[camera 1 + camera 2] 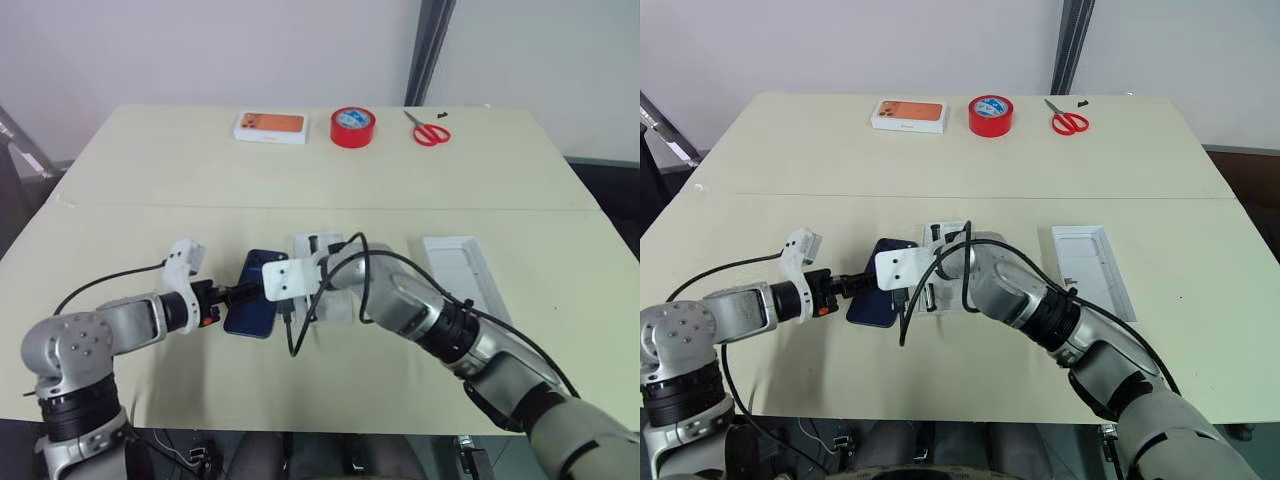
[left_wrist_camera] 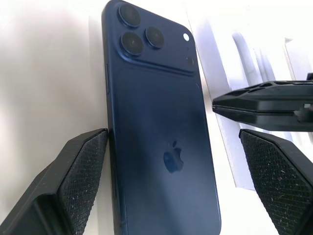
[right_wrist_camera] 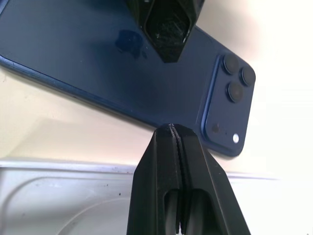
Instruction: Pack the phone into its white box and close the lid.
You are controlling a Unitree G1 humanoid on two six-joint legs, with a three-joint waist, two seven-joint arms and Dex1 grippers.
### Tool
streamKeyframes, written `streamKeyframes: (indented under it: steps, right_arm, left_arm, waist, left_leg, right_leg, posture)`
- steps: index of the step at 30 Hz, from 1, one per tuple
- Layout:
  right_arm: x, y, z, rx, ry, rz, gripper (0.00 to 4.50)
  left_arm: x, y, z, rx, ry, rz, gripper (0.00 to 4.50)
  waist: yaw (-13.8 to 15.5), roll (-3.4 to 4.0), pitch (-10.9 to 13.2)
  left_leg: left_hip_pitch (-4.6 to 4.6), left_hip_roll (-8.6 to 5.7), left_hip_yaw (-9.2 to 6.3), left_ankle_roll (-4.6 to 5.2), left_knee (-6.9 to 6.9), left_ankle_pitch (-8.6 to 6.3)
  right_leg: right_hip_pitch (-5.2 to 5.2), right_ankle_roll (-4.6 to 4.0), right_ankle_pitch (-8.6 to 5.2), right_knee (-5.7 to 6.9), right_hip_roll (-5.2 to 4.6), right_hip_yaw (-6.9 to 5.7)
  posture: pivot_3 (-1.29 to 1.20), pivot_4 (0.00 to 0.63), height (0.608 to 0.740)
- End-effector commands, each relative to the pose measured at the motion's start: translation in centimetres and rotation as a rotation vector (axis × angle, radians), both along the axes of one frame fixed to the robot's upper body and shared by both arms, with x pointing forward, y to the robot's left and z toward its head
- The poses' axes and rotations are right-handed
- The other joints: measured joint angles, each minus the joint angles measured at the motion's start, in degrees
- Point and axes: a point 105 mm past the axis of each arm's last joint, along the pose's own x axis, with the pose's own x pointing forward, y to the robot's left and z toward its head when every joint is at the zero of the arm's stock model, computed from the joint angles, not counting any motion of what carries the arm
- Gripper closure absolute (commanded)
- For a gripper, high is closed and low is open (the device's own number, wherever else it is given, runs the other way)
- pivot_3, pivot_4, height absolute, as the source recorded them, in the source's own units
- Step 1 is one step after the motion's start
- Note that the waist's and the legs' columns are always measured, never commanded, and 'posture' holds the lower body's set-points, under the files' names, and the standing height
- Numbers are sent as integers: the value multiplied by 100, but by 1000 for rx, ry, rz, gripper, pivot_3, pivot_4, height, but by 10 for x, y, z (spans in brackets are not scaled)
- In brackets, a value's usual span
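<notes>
Pale desk (image 1: 150,180), with the phone (image 1: 254,296) lying camera-side up beside a white tray (image 1: 335,300). Left hand (image 1: 232,294) is spread wide around the phone; right hand (image 3: 178,147) is pressed together just beside its edge.

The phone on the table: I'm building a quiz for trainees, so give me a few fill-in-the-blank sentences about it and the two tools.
1. The phone lies on the table with its ___ lenses facing up.
2. The left tool is ___, one finger on each side of the phone.
3. The right tool is ___, holding nothing.
4. The red tape roll sits between the orange-topped box and the ___.

Missing words: camera; open; shut; scissors
</notes>
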Motion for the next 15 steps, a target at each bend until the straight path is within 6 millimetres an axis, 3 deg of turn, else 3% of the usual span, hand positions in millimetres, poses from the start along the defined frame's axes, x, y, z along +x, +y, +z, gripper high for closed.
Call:
streamKeyframes:
  steps: [1, 8, 15]
  right_arm:
    - [-9, 9, -2, -33, -20, 80, 4462]
    - [-3, 11, 2, -133, -153, 173, 4462]
    - [-5, -2, 12, -172, -187, 218, 4462]
  left_arm:
    - [-14, -12, -19, -8, 109, -71, 0]
    - [-16, -15, -18, -15, 101, -82, 0]
    - [-17, 9, -11, 31, 62, -10, 0]
  waist:
    - [0, 0, 0]
    - [6, 0, 0]
    - [-11, 0, 0]
  left_leg:
    - [0, 0, 0, 0, 0, 0]
    - [2, 0, 0, 0, -1, 0]
    - [2, 0, -1, 0, -5, 0]
  right_leg:
    - [0, 0, 0, -1, 0, 0]
    - [4, 0, 0, -6, 0, -1]
    - [6, 0, 0, -13, -1, 0]
  posture:
    - [0, 150, 740]
    - [0, 150, 740]
    - [0, 150, 740]
